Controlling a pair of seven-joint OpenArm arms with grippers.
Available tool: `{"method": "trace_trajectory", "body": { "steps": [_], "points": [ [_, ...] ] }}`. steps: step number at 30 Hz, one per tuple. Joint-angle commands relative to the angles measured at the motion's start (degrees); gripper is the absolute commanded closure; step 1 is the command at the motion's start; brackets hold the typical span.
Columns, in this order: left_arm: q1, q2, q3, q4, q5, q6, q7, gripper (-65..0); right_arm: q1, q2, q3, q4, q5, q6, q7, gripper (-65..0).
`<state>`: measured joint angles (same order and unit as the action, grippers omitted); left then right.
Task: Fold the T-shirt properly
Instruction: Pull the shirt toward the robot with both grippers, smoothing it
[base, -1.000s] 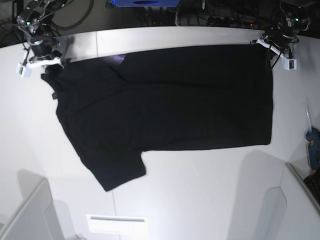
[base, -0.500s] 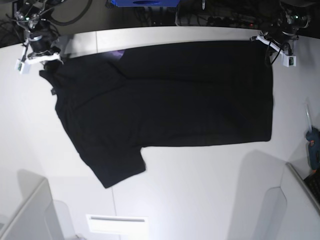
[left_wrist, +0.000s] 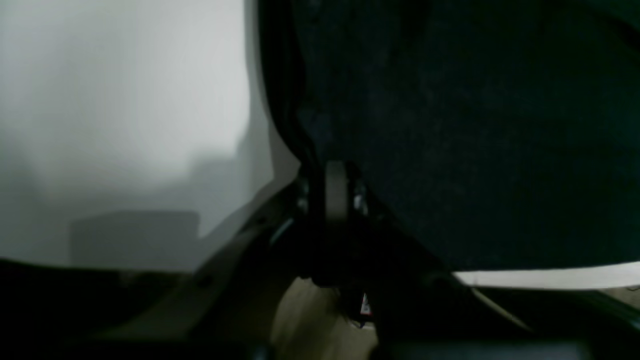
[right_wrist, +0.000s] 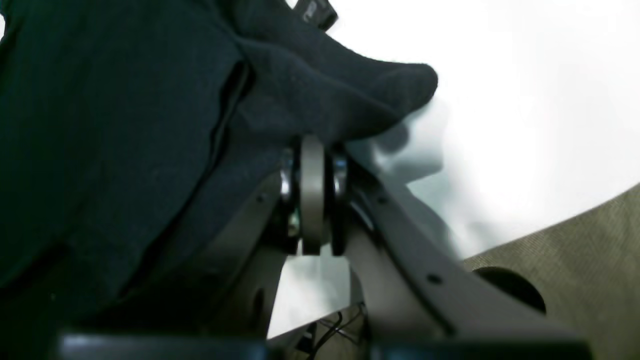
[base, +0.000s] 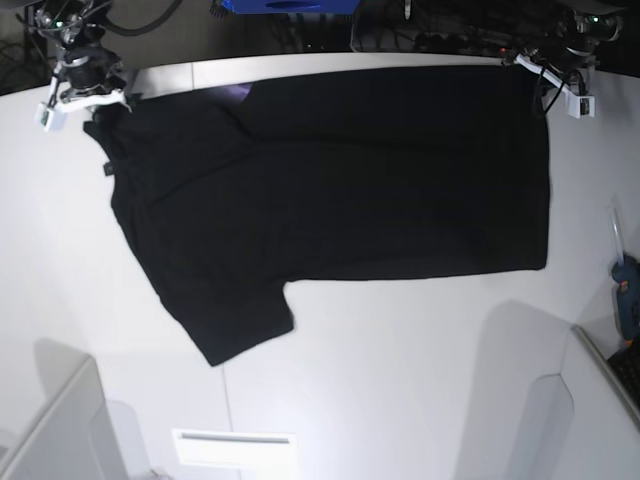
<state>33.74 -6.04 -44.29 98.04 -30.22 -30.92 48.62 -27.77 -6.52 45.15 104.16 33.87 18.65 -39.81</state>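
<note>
- The black T-shirt (base: 330, 190) is held up by its far edge over the white table (base: 400, 380), one sleeve (base: 235, 320) pointing toward the near edge.
- At the far corners, the left gripper (base: 545, 80) and right gripper (base: 85, 100) each pinch the cloth, fingers clamped narrow on fabric.

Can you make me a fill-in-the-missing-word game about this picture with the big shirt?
1. The T-shirt is the color ____.
2. It is held spread out over a ____ table.
3. The right tool is shut on the shirt near its ____ tag.
4. The left tool grips a far ____ of the shirt.

Missing words: black; white; neck; corner
</note>
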Motion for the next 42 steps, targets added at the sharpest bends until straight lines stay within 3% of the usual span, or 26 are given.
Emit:
{"method": "trace_trajectory", "body": {
  "steps": [1, 30, 31, 35, 38, 42],
  "points": [
    [0.68, -0.59, -0.50, 0.64, 1.07, 0.28, 0.48, 0.0, -0.32, 0.50, 0.35, 1.03, 0.55, 0.38, 1.35, 0.0],
    [0.68, -1.82, -0.59, 0.64, 1.07, 0.37, 0.48, 0.0, -3.48, -0.38, 0.35, 0.76, 0.46, 0.38, 1.35, 0.0],
    [0.68, -1.82, -0.59, 0.73, 1.07, 0.37, 0.48, -5.9, -3.48, -0.38, 0.35, 0.76, 0.46, 0.38, 1.35, -3.2],
    [0.68, -1.56, -2.52, 0.73, 0.99, 0.37, 0.48, -30.3, -3.48, -0.38, 0.44, 0.85, 0.46, 0.38, 1.44, -32.3],
    [0.68, -1.56, -5.51, 0.73, 0.90, 0.37, 0.48, -42.1, -3.92, -0.38, 0.44, 1.12, 0.55, 0.38, 1.79, -35.4],
    [0.59, -1.74, -8.85, 0.73, 0.63, 0.37, 0.48, -46.6, -3.75, -0.46, 3.60, 1.12, 0.55, 0.29, 1.79, -35.4]
  ]
}}
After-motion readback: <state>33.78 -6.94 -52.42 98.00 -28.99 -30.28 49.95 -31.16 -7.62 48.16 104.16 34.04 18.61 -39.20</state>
